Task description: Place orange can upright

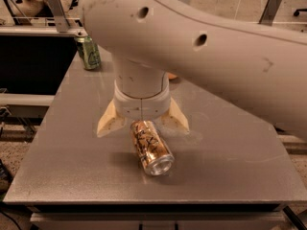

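The orange can [150,146], shiny copper-orange with dark scribbly marks and a silver end facing me, lies on its side on the grey table [230,166] near the front middle. My gripper [143,124] hangs right over the can's far end. Its two cream fingers [108,121] are spread wide, one on each side of the can's far end, open and not holding it. The big white arm fills the upper part of the view and hides the table behind it.
A green can [89,52] stands upright at the table's far left corner. A bit of something orange [171,75] shows behind the arm. The table's front edge is close below the orange can. Metal rails and a dark gap lie to the left.
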`<action>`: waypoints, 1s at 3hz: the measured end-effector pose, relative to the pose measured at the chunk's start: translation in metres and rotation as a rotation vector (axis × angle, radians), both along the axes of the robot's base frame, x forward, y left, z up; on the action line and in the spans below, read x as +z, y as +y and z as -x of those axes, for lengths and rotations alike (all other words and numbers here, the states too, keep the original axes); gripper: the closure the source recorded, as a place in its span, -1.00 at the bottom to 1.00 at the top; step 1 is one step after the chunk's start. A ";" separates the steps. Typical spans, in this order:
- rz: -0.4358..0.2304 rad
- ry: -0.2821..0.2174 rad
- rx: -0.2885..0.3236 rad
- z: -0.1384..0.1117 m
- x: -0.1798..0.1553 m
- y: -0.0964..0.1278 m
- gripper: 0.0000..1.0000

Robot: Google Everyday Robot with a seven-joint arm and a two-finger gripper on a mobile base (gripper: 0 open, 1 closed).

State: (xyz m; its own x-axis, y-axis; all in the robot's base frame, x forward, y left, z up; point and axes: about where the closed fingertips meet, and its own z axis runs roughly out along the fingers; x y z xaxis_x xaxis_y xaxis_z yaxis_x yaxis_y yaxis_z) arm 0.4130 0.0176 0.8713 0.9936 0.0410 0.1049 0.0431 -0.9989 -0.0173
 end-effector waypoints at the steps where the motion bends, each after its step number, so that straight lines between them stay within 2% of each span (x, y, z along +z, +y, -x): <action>1: 0.055 -0.005 0.047 -0.005 -0.007 0.000 -1.00; 2: 0.102 0.008 0.096 -0.007 -0.013 -0.002 -1.00; 3: 0.119 0.022 0.119 -0.006 -0.017 -0.003 -1.00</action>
State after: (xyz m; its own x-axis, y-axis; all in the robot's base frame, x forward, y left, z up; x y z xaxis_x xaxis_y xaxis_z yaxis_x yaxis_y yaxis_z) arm 0.4190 0.0145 0.8541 0.9830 0.1690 0.0710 0.1617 -0.9819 0.0986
